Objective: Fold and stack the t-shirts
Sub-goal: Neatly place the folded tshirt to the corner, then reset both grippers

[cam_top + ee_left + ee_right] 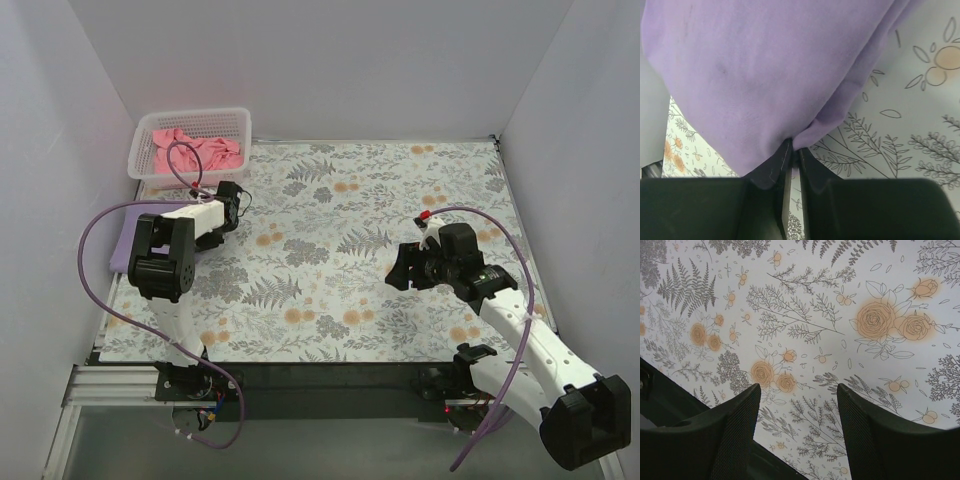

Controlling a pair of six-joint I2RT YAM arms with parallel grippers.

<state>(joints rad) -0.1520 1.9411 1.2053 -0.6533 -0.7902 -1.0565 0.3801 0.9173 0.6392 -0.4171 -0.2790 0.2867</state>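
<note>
Pinched a fold of the lavender t-shirt point(755, 75) in the left gripper point(792, 149), fingers pressed together on the cloth at the table's left edge, held the right gripper point(797, 389) wide apart and empty over the floral tablecloth point(815, 315), showed the salmon-pink t-shirt point(195, 152) (crumpled) inside the white mesh basket point(190, 112) at the far left corner.

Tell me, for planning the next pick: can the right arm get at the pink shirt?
Probably not: the pink shirt lies in the far-left basket, beyond the left arm.

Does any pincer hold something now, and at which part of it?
The left pincer is shut on the lavender t-shirt, pinching a bunched fold at its edge. The right pincer is open and holds nothing.
</note>
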